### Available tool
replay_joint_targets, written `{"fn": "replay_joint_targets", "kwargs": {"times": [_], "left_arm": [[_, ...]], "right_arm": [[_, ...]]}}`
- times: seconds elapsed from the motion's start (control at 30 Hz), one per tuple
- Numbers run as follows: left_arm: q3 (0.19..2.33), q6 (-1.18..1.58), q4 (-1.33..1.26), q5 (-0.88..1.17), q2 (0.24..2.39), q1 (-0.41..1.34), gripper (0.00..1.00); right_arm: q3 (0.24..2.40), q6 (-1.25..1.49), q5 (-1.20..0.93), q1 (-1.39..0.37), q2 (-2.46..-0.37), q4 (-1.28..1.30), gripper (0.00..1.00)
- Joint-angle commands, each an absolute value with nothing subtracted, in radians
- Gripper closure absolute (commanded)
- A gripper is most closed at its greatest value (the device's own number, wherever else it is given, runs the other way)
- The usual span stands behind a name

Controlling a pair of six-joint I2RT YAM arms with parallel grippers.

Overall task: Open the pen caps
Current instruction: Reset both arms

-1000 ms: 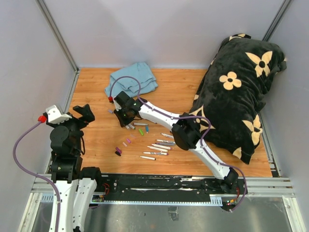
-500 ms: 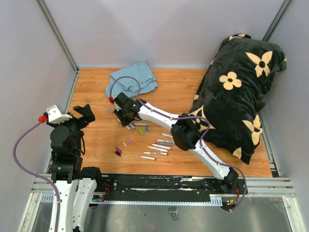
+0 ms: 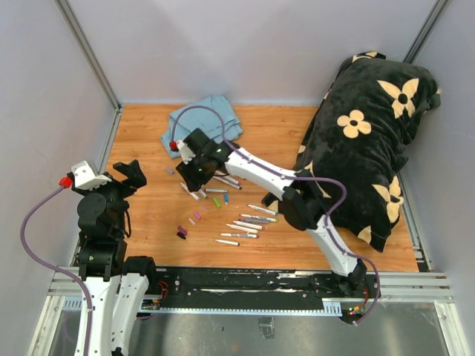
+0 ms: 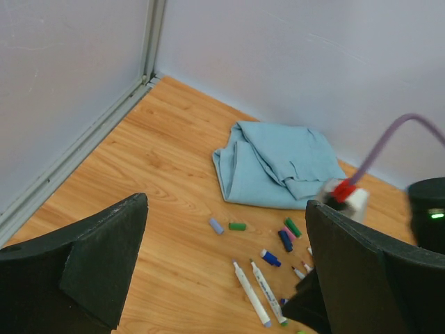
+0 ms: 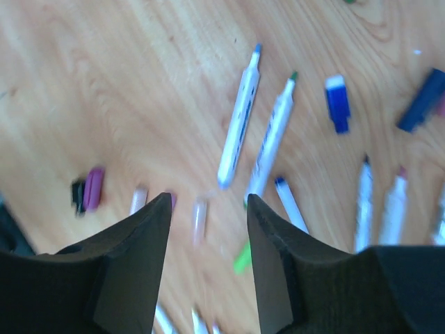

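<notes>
While the left hand (image 3: 128, 175) hangs over the near-left part of the wooden worktop (image 3: 141, 141), its fingers (image 4: 104, 257) are spread as wide as they go with nothing in them. The right hand (image 3: 194, 178) is reaching across, just short of the crumpled blue cloth (image 3: 215, 119), and pointing down at the mess. Its fingers (image 5: 132, 257) are partly apart and not gripping anything; I only see wood and blurry bits under the gap.

The pen caps (image 3: 217, 202) are all lying loose on the wood, none held:
- a green one and a blue one (image 3: 225, 199) close together, near the right hand
- a purple one (image 5: 92, 188) off by itself
- a few more (image 4: 237, 226) near the cloth

The white markers (image 3: 239, 226) are strewn mostly toward the near edge. A big black flowery pillow (image 3: 364, 141) fills the right side.
</notes>
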State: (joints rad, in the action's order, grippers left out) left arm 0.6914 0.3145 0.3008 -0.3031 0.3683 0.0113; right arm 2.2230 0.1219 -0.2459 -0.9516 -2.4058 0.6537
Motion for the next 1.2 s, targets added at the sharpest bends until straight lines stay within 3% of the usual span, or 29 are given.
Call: {"fn": "replay_joint_targets", "kwargs": {"times": [0.0,0.17,0.37,0.5,0.63,0.77,0.93,1.17], "left_arm": [[0.703,0.296,0.270,-0.301,0.362,0.020,0.01],[0.693,0.289,0.253,-0.252,0.372,0.020,0.01],[0.673,0.271,0.220,-0.132,0.413,0.020,0.01],[0.658,0.278,0.193,-0.026,0.456,0.020,0.01],[0.637,0.329,0.099,0.133,0.507,0.020,0.01],[0.677,0.459,-0.013,0.321,0.634,0.020,0.01],[0.899,0.552,-0.015,0.416,0.817,0.020,0.01],[1.338,0.506,0.155,0.480,0.945,0.020,0.01]], "right_arm": [[2.060,-0.103,-0.442,-0.865,-2.127,0.697,0.46],[1.746,-0.418,-0.557,-0.764,-1.824,0.730,0.20],[1.446,-0.547,-0.525,-0.600,-1.477,0.614,0.01],[1.327,-0.546,-0.559,-0.451,-1.300,0.540,0.02],[1.253,-0.431,-0.441,-0.326,-1.155,0.450,0.02],[1.315,-0.348,-0.367,-0.206,-1.114,0.488,0.02],[1.436,-0.347,-0.245,-0.165,-1.054,0.561,0.02],[1.735,-0.304,-0.270,-0.161,-1.067,0.712,0.02]]}}
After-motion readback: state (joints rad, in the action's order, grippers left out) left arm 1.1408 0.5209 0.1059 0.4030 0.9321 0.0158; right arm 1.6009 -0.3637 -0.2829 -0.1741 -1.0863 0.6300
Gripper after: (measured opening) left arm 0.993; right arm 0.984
